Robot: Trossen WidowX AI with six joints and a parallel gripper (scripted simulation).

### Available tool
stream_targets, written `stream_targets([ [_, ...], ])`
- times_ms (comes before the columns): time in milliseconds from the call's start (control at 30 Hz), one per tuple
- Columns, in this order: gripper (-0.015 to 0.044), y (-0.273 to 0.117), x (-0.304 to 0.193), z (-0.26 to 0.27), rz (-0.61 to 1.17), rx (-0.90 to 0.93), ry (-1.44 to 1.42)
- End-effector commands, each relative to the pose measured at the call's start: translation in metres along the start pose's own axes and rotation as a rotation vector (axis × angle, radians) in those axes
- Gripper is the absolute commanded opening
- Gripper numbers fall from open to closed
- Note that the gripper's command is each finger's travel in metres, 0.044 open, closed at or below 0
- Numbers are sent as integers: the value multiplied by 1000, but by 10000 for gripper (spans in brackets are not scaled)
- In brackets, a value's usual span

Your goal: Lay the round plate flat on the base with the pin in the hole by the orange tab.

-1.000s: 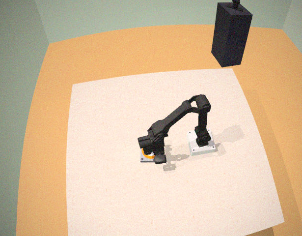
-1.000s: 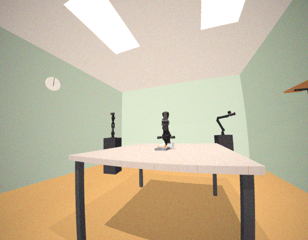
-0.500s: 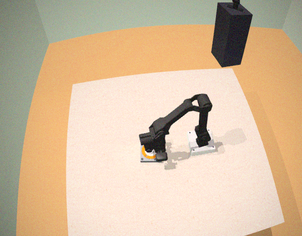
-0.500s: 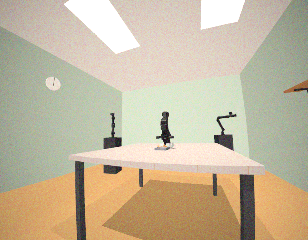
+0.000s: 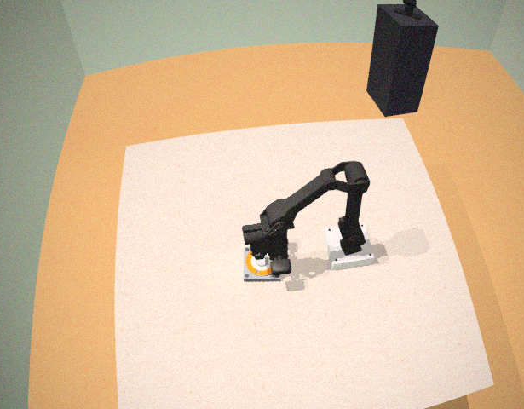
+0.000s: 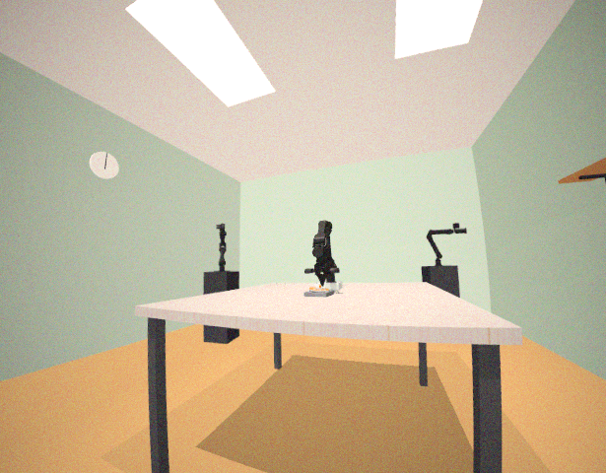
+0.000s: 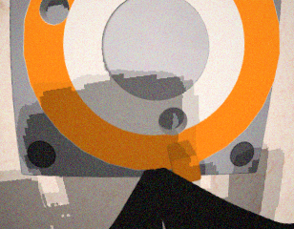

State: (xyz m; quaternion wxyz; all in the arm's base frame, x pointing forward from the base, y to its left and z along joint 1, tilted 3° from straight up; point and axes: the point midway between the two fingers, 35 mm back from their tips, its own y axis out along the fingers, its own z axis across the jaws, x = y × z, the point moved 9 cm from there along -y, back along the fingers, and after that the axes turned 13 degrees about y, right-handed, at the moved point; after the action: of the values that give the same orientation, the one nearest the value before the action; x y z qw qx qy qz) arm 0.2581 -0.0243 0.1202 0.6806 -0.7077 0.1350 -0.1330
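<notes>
The pale worktop [image 5: 209, 343] carries the dark arm [image 5: 306, 193], whose white mount [image 5: 334, 257] stands a little toward the right edge of the middle. The arm bends over a grey square base [image 7: 27, 90] lying near the worktop's centre. On it sits the round plate [image 7: 52, 64], an orange ring around a white band, threaded on the grey post [image 7: 154, 34]. The claw [image 7: 165, 181] is fully closed with nothing between its fingers, its tip at the plate's orange tab [image 7: 183, 156], beside a small hole [image 7: 173, 118].
</notes>
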Motion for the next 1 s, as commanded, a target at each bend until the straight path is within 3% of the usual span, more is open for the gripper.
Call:
stream_targets([
  [0, 0, -1, 1, -7, -3, -5, 0],
  [967, 0, -4, 25, -37, -5, -7, 0],
])
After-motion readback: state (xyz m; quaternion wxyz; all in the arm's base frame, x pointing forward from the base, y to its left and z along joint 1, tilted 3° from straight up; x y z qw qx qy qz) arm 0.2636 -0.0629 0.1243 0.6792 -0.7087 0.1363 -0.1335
